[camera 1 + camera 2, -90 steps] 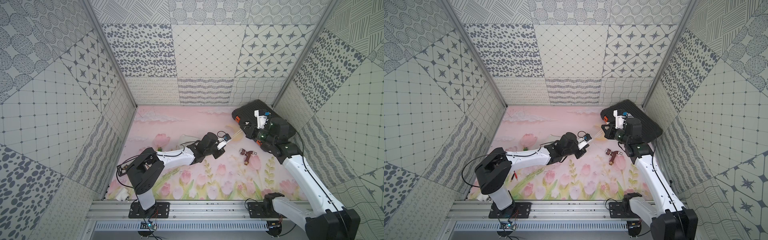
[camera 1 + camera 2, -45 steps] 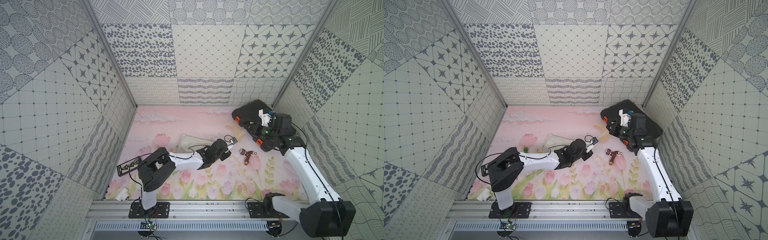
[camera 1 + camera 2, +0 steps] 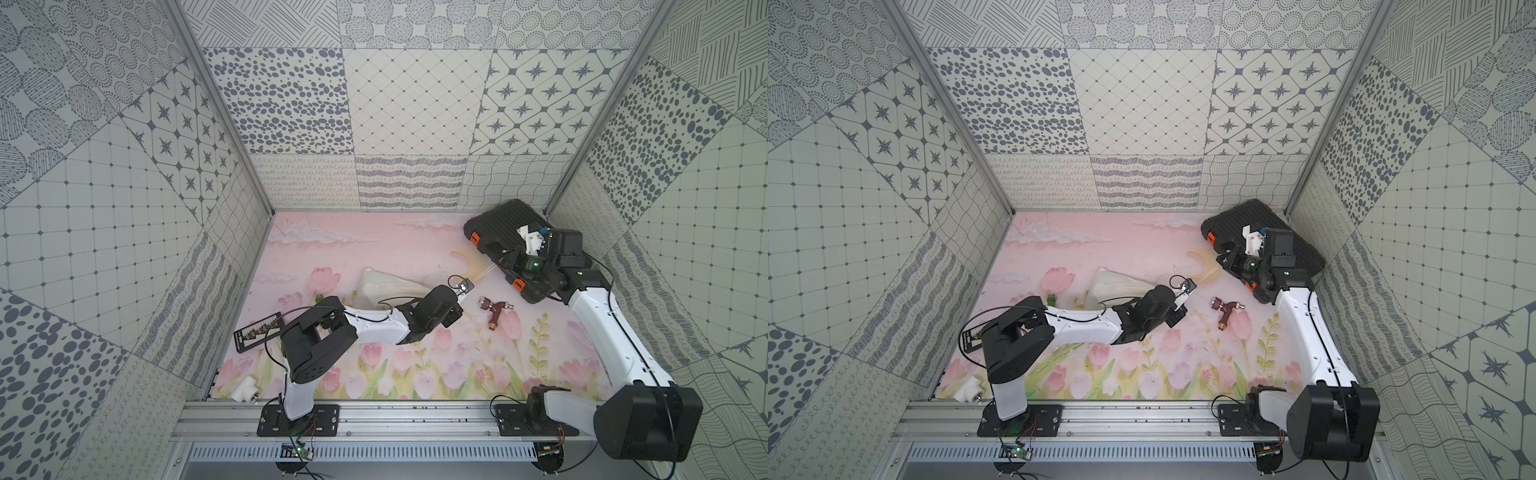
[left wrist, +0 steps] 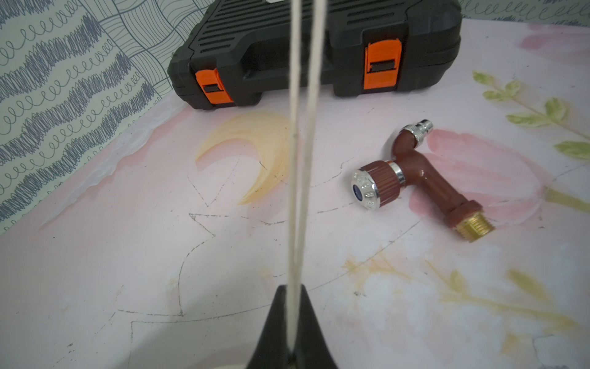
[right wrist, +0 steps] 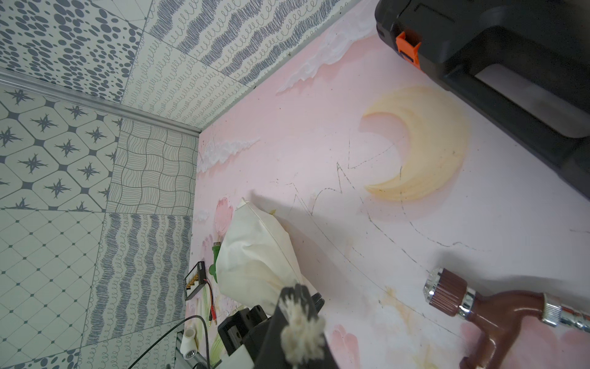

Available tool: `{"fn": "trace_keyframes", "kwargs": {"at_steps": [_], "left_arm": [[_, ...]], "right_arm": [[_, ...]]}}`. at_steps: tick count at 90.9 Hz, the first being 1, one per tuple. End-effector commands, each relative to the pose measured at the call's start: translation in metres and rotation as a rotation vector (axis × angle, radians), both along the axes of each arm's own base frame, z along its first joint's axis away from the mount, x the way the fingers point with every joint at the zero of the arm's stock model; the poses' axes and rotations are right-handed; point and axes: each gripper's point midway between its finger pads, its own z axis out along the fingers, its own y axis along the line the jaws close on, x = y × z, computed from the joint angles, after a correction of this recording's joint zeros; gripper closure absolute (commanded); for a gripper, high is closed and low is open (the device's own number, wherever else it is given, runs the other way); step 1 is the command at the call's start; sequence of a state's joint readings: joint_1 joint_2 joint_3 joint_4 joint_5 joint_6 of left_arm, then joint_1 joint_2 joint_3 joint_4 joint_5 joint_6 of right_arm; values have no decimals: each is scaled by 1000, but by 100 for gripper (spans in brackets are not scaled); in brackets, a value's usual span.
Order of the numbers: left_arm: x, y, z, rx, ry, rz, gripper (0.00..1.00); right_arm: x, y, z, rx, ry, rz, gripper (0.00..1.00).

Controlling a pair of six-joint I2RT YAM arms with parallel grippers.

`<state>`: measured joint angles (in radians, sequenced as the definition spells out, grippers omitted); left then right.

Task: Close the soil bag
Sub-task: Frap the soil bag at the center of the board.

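Note:
The soil bag (image 3: 384, 286) is a cream cloth pouch lying on the mat behind my left arm; it shows in both top views (image 3: 1115, 282) and in the right wrist view (image 5: 255, 255). Two thin white cords (image 4: 298, 159) run taut from its neck between my left gripper's (image 4: 291, 291) closed fingers. They stretch across to my right gripper (image 5: 297, 292), which is shut on their frayed ends. Seen from above, the left gripper (image 3: 463, 293) sits just past the bag's neck. The right gripper (image 3: 500, 261) hovers at the black case's edge.
A black ribbed case (image 3: 503, 224) with orange latches lies at the back right. A brown tap (image 3: 494, 313) lies on the mat between the arms. A black board with connectors (image 3: 257, 332) and a white pipe fitting (image 3: 245, 386) lie front left, and patterned walls close in the mat.
My left arm has come down a little, and more of the bag now shows behind it. The right gripper has drawn back a little toward the case.

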<state>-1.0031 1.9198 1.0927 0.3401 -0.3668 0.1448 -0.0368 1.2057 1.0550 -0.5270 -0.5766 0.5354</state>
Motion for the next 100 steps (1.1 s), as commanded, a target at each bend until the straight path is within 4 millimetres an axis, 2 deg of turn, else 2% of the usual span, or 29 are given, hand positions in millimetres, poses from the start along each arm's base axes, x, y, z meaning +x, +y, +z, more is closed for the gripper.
{"fn": "trace_keyframes", "kwargs": {"at_steps": [1,13,27,37,47,55,62,67,77,84,94,100], "left_arm": [[-112,220,-128,1028,523,111,90],[-119,228,-131,1043,549,119,87],[-122,230,-133,1042,560,122,86],[-120,225,-130,1025,547,113,91],[-118,213,-126,994,521,85,94],[-121,213,-128,998,533,77,95],[-128,226,-132,1036,553,98,95],[-132,231,-134,1048,568,113,96],[-133,233,-130,1047,568,122,93],[-133,234,-129,1059,568,120,91],[-135,240,-133,1092,579,121,90],[-135,241,-135,1099,581,121,91]], "right_arm": [[43,-68,198,-122,-749,-259,100],[52,-75,183,-128,-712,-275,100],[60,-70,173,-105,-688,-243,100],[60,-57,158,-93,-657,-194,100],[57,-36,133,-106,-607,-134,100],[58,-42,121,-154,-588,-157,100],[57,-57,136,-191,-620,-198,100],[57,-72,160,-199,-659,-237,100],[57,-89,197,-202,-717,-282,100],[57,-96,214,-206,-742,-304,100],[57,-101,221,-204,-750,-319,100],[59,-96,212,-184,-729,-289,100]]}}
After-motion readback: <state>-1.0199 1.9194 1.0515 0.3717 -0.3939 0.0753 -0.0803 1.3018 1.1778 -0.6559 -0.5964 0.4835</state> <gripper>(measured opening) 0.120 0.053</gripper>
